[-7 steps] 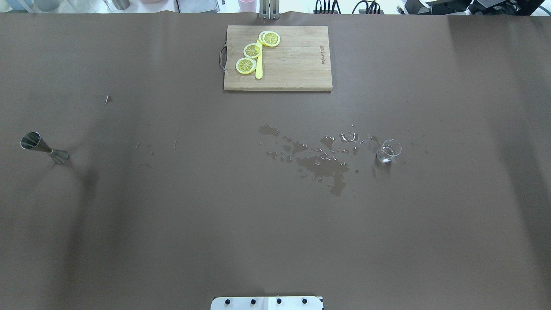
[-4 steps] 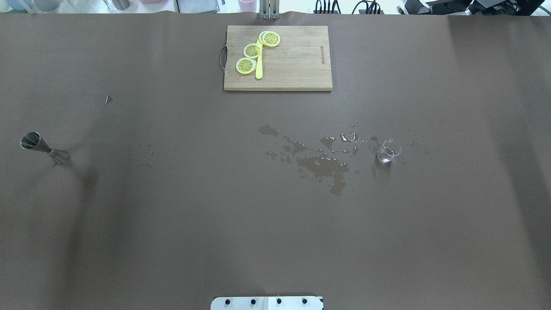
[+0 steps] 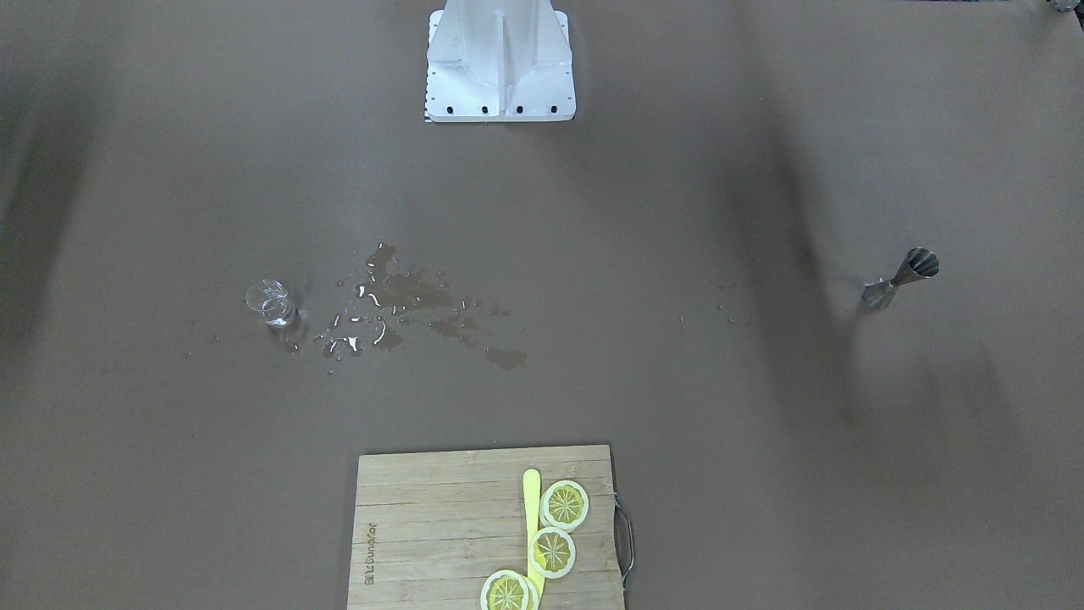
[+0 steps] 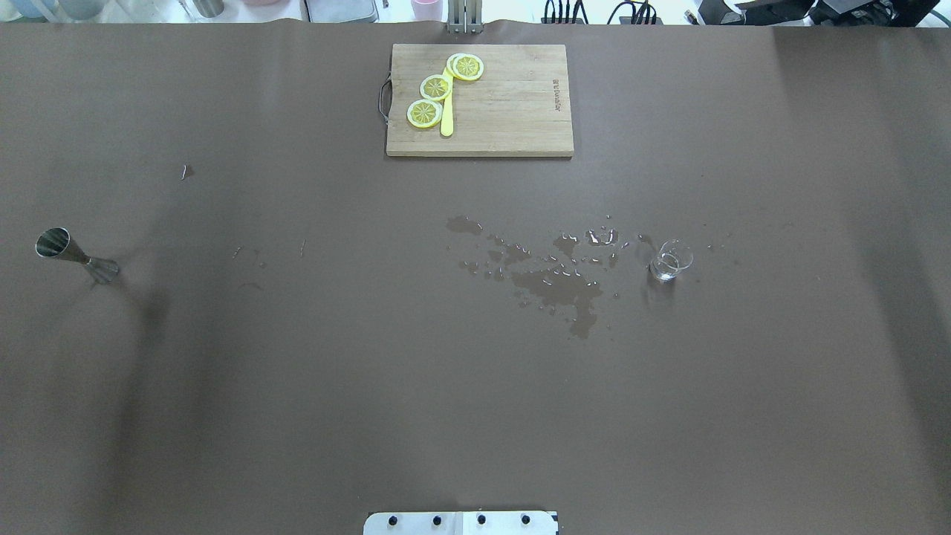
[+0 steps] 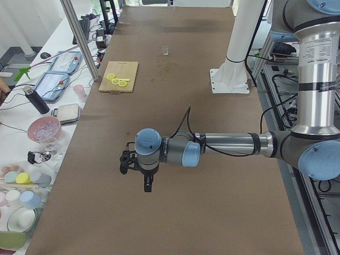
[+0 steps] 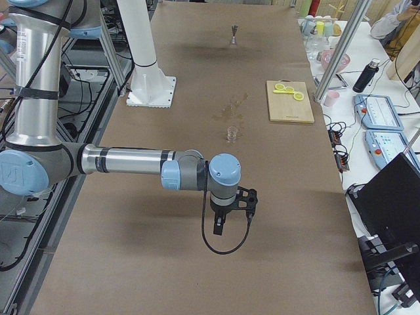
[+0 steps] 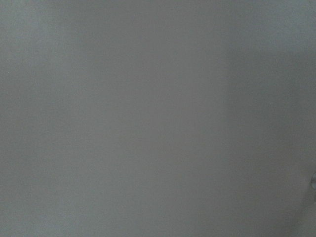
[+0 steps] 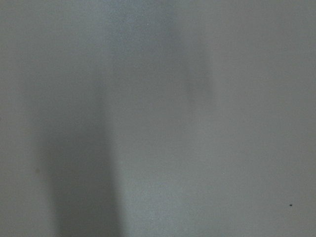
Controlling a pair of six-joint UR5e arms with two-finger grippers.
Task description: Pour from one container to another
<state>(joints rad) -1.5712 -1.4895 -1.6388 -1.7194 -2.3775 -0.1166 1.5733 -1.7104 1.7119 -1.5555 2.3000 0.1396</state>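
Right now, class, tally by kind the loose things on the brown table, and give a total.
Metal jigger: 1
Glass cup: 1
Wooden cutting board: 1
Lemon slices: 4, two of them overlapping
Yellow utensil: 1
Total: 8

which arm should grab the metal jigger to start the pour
Left, probably: the jigger stands far out on the robot's left side, while the small glass sits right of centre, beside the spill.
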